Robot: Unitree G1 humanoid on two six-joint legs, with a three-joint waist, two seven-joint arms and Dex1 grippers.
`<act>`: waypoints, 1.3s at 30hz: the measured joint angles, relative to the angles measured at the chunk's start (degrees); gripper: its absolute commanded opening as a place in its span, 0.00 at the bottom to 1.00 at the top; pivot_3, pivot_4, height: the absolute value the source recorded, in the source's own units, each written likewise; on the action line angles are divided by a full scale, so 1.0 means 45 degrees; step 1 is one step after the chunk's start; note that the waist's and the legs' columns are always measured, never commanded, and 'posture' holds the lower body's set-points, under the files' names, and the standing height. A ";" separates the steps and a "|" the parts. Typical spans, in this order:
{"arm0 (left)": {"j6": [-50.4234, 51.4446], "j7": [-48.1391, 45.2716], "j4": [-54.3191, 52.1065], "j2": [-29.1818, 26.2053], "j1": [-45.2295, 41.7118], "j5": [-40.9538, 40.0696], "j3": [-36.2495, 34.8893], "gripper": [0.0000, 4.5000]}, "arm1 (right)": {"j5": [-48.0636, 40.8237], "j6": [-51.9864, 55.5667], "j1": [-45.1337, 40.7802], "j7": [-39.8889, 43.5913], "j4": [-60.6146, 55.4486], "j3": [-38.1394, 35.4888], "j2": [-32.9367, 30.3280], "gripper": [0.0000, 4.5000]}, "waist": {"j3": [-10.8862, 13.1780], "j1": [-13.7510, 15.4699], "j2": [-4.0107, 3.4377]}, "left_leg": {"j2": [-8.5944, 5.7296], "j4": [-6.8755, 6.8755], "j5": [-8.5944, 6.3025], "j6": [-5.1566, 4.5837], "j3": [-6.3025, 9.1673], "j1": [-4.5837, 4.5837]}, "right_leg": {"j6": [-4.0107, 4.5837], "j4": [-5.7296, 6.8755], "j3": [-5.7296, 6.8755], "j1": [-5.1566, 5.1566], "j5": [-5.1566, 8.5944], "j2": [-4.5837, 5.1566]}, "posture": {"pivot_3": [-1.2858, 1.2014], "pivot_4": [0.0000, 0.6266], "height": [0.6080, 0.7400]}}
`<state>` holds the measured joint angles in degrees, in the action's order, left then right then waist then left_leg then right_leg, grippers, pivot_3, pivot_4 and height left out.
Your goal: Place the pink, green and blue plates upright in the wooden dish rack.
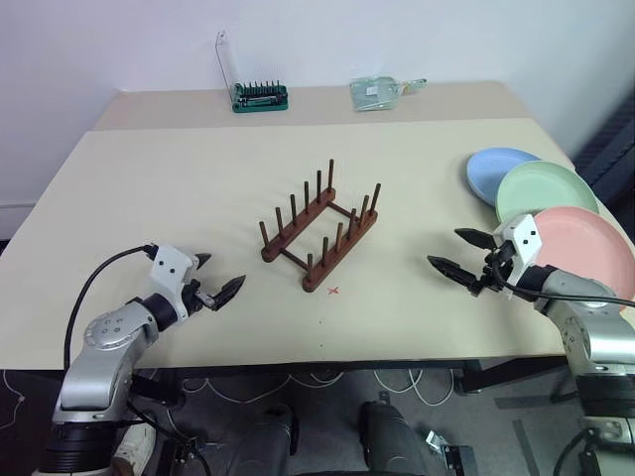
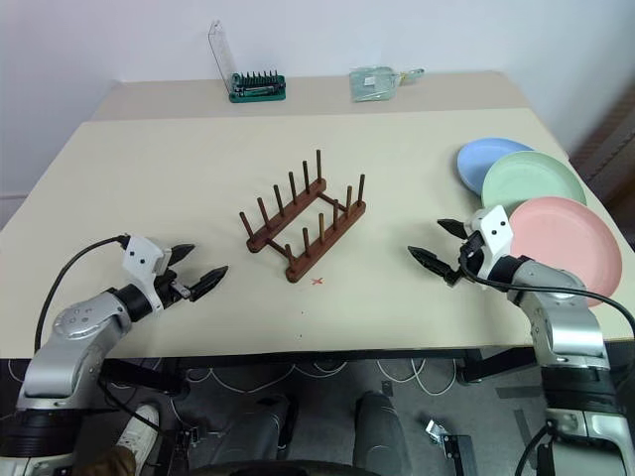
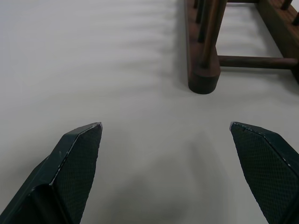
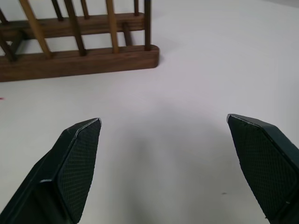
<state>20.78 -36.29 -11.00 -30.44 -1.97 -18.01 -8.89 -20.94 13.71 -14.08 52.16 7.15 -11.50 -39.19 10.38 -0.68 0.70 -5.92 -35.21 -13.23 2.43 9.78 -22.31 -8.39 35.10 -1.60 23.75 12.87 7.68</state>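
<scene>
Your three plates sit overlapped to the right of the wooden dish rack (image 1: 320, 227): pink plate (image 1: 580, 248) nearest, green plate (image 1: 548, 191) behind it, blue plate (image 1: 496, 171) farthest back. None is racked yet.

Both pincers are spread wide and hold nothing. The right pincer (image 1: 462, 253) hovers between the rack and the pink plate; the left pincer (image 1: 216, 278) hangs left of the rack.

The plates look light, stiff and matte, so probably not slippery. I'd pinch the pink one at its rim, since it lies on top.

The head views give you the plates; the wrist views instead show the rack's pegs and rails close up over bare tabletop (image 1: 179, 188).
</scene>
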 measured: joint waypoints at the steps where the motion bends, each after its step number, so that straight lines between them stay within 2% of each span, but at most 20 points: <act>1: 0.0000 0.0004 -0.0005 0.0001 0.0000 0.0000 0.0011 1.00 | 0.0001 -0.0005 0.0000 0.0004 0.0002 0.0002 0.0000 0.98 | 0.0000 0.0000 0.0000 | 0.0000 0.0000 0.0000 0.0000 0.0000 0.0000 | 0.0000 0.0000 0.0000 0.0000 0.0000 0.0000 | 0.52 0.24 1.00; 7: -0.0030 0.0454 -0.0483 0.0431 0.0456 0.0126 0.0203 1.00 | 0.0469 -0.0621 -0.0594 0.0417 0.0953 0.0458 -0.0020 0.98 | 0.0001 -0.0027 -0.0003 | 0.0001 0.0003 0.0000 0.0000 -0.0002 0.0001 | 0.0000 0.0001 -0.0001 0.0003 0.0000 0.0000 | 0.52 0.24 1.00; 15: 0.0041 -0.0047 -0.0818 0.0254 0.0545 0.0247 0.1007 1.00 | 0.0541 -0.0404 -0.0698 0.0112 0.0253 0.0821 0.0119 0.98 | 0.0002 0.0006 -0.0003 | -0.0001 -0.0002 0.0000 0.0000 -0.0001 -0.0001 | 0.0000 -0.0001 -0.0001 -0.0001 0.0000 0.0002 | 0.52 0.24 1.00; 19: 0.0338 -0.1070 -0.1348 -0.0288 0.0511 0.0025 0.1829 1.00 | 0.0515 -0.0049 -0.0318 -0.0342 -0.0633 0.0833 0.0222 0.98 | 0.0001 0.0007 -0.0005 | -0.0001 0.0000 -0.0001 0.0000 -0.0001 -0.0001 | 0.0002 -0.0003 -0.0001 -0.0002 0.0002 0.0002 | 0.52 0.24 1.00; 23: 0.0340 -0.1344 -0.1378 -0.0133 0.0294 0.0326 0.3103 1.00 | 0.0446 0.0361 0.0251 -0.0755 -0.1519 0.0843 0.0436 0.98 | 0.0001 0.0017 -0.0006 | -0.0002 0.0000 -0.0001 0.0000 -0.0001 -0.0003 | 0.0001 -0.0003 -0.0001 -0.0001 0.0002 0.0003 | 0.52 0.24 1.00; 27: 0.0475 -0.0909 -0.1190 0.0866 -0.0441 0.0890 0.4330 1.00 | 0.0253 0.0756 0.1142 -0.1182 -0.2468 0.0526 0.0435 0.98 | 0.0000 0.0063 -0.0010 | -0.0006 -0.0007 -0.0001 -0.0001 0.0000 -0.0005 | -0.0001 -0.0009 -0.0002 -0.0009 0.0001 0.0007 | 0.52 0.24 1.00; 33: 0.0759 -0.0148 -0.0672 0.1840 -0.1112 0.1247 0.4755 1.00 | -0.0025 0.1121 0.1836 -0.1448 -0.3163 0.0188 0.0422 0.98 | -0.0013 0.0018 -0.0031 | -0.0004 -0.0007 -0.0001 -0.0002 -0.0001 0.0002 | -0.0002 -0.0005 -0.0001 -0.0011 0.0002 0.0003 | 0.52 0.24 1.00; 36: 0.0714 0.0506 0.0214 0.2737 -0.1945 0.1842 0.5161 1.00 | -0.0026 0.1125 0.1792 -0.1491 -0.3167 0.0190 0.0421 0.98 | -0.0023 0.0123 -0.0046 | -0.0015 -0.0025 -0.0001 -0.0002 0.0003 0.0008 | -0.0010 -0.0013 0.0001 -0.0040 0.0006 0.0006 | 0.52 0.24 1.00; 39: 0.0488 0.0977 0.0738 0.3054 -0.2310 0.2323 0.5303 0.70 | -0.0026 0.1121 0.1772 -0.1557 -0.3172 0.0192 0.0420 1.00 | -0.0026 0.0228 -0.0049 | -0.0016 -0.0024 -0.0005 -0.0009 0.0001 0.0012 | -0.0015 -0.0015 0.0000 -0.0041 0.0009 0.0006 | 0.52 0.24 1.00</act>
<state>22.97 -31.90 -7.67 -16.70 -12.36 -7.56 14.97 -21.06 18.75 -6.10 45.15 -7.12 -10.63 -37.30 10.26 0.35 0.49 -5.99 -35.32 -13.26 2.39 9.78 -22.26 -8.46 35.03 -1.60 23.57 12.91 7.71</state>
